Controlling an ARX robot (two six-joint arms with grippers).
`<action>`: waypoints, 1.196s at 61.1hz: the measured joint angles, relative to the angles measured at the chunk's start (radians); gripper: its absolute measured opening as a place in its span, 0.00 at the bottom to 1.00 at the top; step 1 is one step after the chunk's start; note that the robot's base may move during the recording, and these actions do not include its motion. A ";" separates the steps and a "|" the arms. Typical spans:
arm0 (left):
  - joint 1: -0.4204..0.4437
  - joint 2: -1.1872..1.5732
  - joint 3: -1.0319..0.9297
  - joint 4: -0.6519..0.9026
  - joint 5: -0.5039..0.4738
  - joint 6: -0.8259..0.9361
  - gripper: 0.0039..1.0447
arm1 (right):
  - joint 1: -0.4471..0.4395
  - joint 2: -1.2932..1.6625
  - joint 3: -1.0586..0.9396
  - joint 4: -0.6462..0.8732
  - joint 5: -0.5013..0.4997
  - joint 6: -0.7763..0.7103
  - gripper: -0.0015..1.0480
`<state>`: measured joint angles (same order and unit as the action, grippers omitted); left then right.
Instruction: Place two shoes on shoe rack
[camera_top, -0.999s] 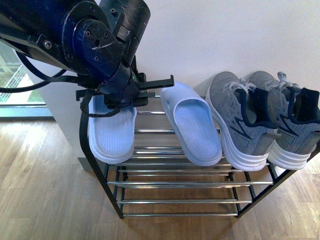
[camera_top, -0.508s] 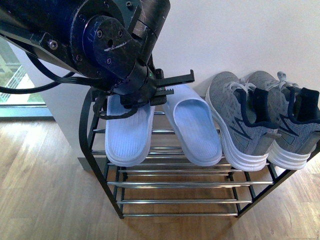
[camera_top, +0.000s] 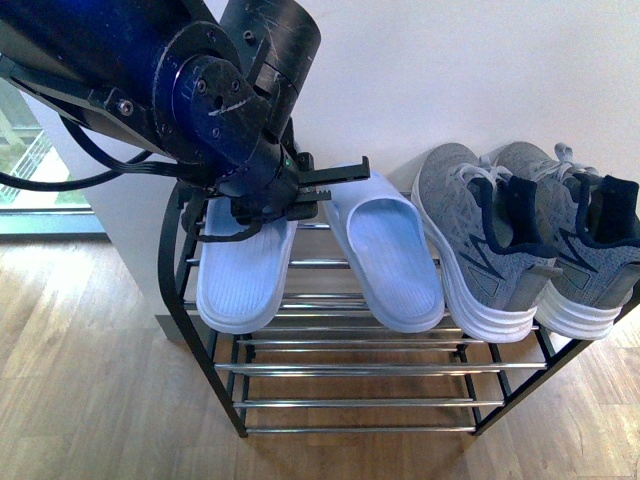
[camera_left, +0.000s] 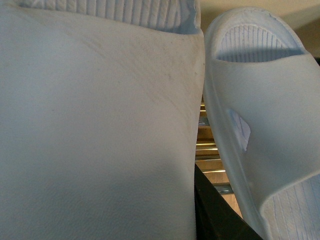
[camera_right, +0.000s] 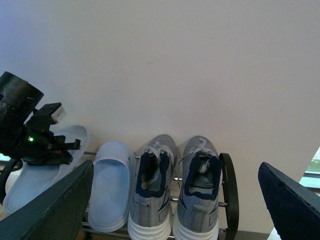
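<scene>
Already the two shoes, the inner gray sneaker (camera_top: 478, 240) and the outer gray sneaker (camera_top: 570, 240), stand on the top tier of the shoe rack (camera_top: 360, 368), at its right end, touching each other side by side. Their toes point to the wall behind the rack and their heels with the navy tabs come toward the robot, so the long axis of each crosses the chrome bars. From the left gripper (camera_top: 265, 200) they lie to the right, past the right slide sandal (camera_top: 385, 260); that gripper works at the left end of the rack, over the left slide sandal (camera_top: 245, 270). It seems to hold the strap of this sandal, and its jaws are pressed together; the left wrist view is filled with the pale strap (camera_left: 95, 130). The right gripper (camera_right: 180, 200) is spread wide and holds nothing, and it faces the sneakers almost straight, so I judge the right arm is the better placed for them. The sneakers look finished; probably only the sandal remains.
</scene>
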<state>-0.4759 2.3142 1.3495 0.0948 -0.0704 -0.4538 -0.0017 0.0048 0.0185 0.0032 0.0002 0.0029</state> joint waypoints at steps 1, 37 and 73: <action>0.000 0.003 0.003 -0.002 0.000 0.002 0.02 | 0.000 0.000 0.000 0.000 0.000 0.000 0.91; -0.004 -0.156 -0.164 0.089 -0.116 -0.005 0.85 | 0.000 0.000 0.000 0.000 0.000 0.000 0.91; 0.031 -0.948 -0.705 0.089 -0.402 0.011 0.91 | 0.000 0.000 0.000 0.000 0.000 0.000 0.91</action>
<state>-0.4454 1.3659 0.6445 0.1837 -0.4721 -0.4431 -0.0017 0.0051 0.0185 0.0032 0.0002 0.0029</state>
